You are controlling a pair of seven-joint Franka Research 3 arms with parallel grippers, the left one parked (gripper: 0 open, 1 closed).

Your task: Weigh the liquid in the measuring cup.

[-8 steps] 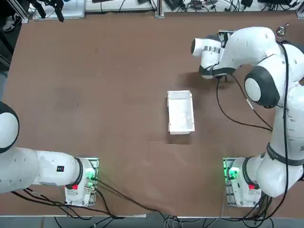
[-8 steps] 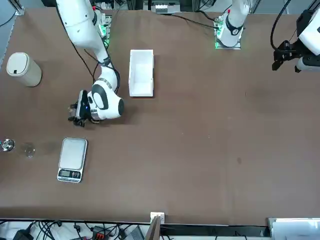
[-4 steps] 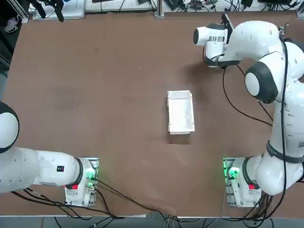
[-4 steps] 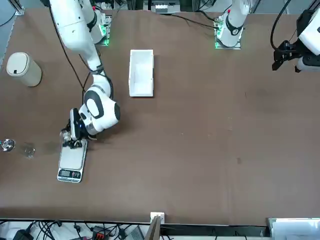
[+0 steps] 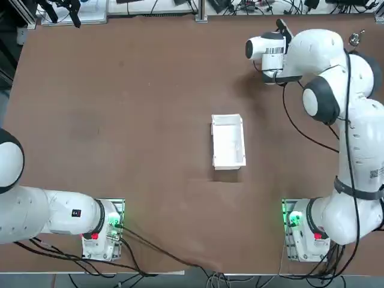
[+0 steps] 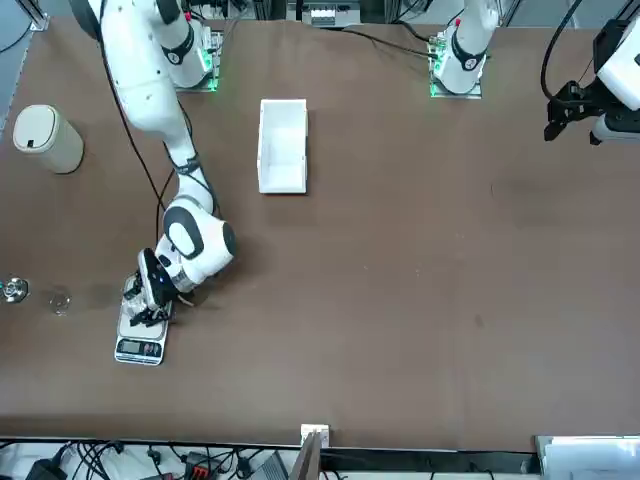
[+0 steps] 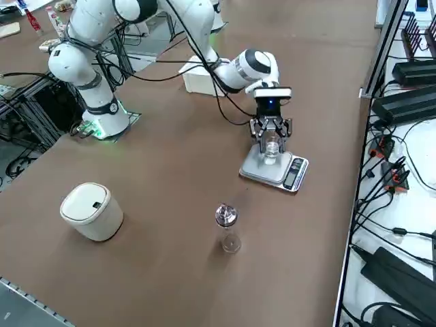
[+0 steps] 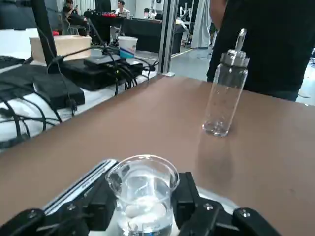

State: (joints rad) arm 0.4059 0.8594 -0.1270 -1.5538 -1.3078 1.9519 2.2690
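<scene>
The measuring cup [image 8: 142,194] is a small clear beaker with a little liquid in it, and my right gripper [image 8: 142,209] is shut on it. A black finger [image 8: 101,204] presses each side of it. In the right side view the gripper [image 7: 271,142] points mostly sideways and holds the cup [image 7: 272,148] over the plate of a silver digital scale [image 7: 276,172]. Whether the cup's base touches the plate I cannot tell. From the front, the gripper [image 6: 147,300] stands over the scale [image 6: 140,335] and hides the cup.
A clear bottle with a metal cap [image 7: 227,230] stands near the scale, toward the table's edge [image 8: 225,98]. A white lidded canister [image 7: 92,210] sits further off. The white tray [image 5: 228,141] lies mid-table. A person in dark clothes [image 8: 268,44] stands beyond the table.
My right arm swung the held cup from beside the scale to above its plate and lowered it there. The grip stayed shut throughout.
</scene>
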